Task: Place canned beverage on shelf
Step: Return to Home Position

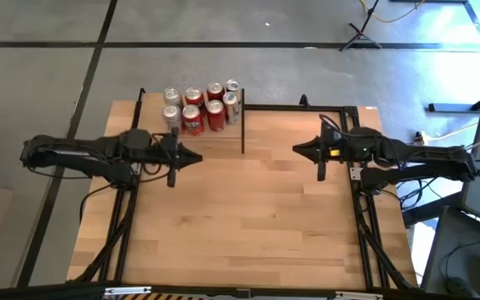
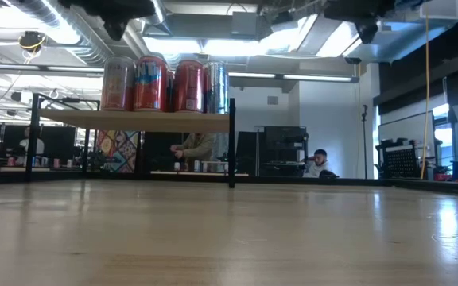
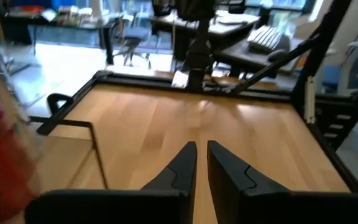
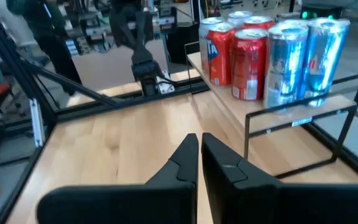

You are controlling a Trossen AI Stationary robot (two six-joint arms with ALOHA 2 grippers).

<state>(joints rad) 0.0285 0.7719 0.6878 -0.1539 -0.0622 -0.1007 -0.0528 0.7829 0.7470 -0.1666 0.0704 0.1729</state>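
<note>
Eight cans (image 1: 200, 108) stand upright on the shelf (image 2: 133, 119) in two rows of four, packed close. Neighbours look to be touching. No can is off the shelf, so I'd judge the placing is done.

My left hand (image 1: 199, 157) hangs just in front of the shelf's front edge, raised off the worktop (image 1: 248, 217). It is clenched on nothing, with only a sliver between the fingers (image 3: 188, 155). My right hand (image 1: 297, 149) hangs off to the side of the shelf, past its corner post on my right arm's side, well apart from the cans. It is also clenched and empty, with the fingers (image 4: 188, 149) nearly meeting. Both point inward toward each other. This looks like the parked pose.

Handling, as a judgement:
- **Walls:** these are thin metal cans, stiff enough if full but easy to dent if squeezed hard.
- **Weight:** I can't tell whether they are full. Sealed tops in the right wrist view suggest moderate weight.
- **Surface:** the sides are smooth and glossy, so they are slippery, and being round they can twist in the grip.
- **Hold:** grip across the mid-body, fingers on opposite sides, with firm but not crushing force.

The packing leaves little room for fingers between cans. An end can or the front row is easiest from the side, and a back-row can would need a grip at the top rim from above. The cans are tall and narrow and the shelf is raised, so a nudge could tip one into its neighbours or off the edge.
</note>
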